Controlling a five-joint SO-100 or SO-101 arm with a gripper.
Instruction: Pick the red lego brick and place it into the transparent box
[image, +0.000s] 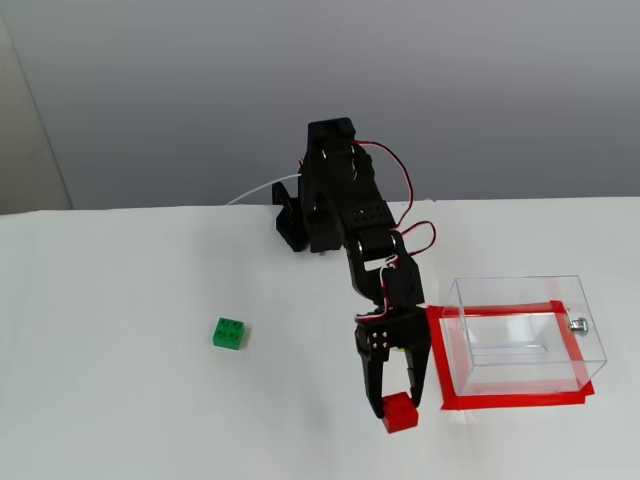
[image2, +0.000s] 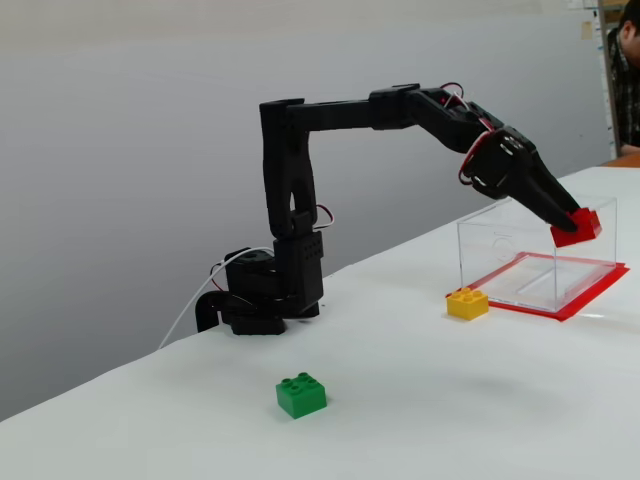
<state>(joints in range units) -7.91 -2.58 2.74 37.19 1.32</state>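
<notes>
My gripper (image: 398, 402) (image2: 572, 220) is shut on the red lego brick (image: 400, 413) (image2: 578, 228) and holds it high above the table. In the side fixed view the brick hangs in front of the transparent box (image2: 540, 255), level with its top rim. From above, the brick is left of and a little nearer than the transparent box (image: 522, 333), outside its walls. The box stands empty inside a red tape outline (image: 505, 402), with a small silver knob (image: 578, 323) on its right wall.
A yellow brick (image2: 467, 302) lies on the table just left of the box; the arm hides most of it from above. A green brick (image: 229, 333) (image2: 301, 394) sits alone further left. The arm's base (image: 300, 225) stands at the table's back edge.
</notes>
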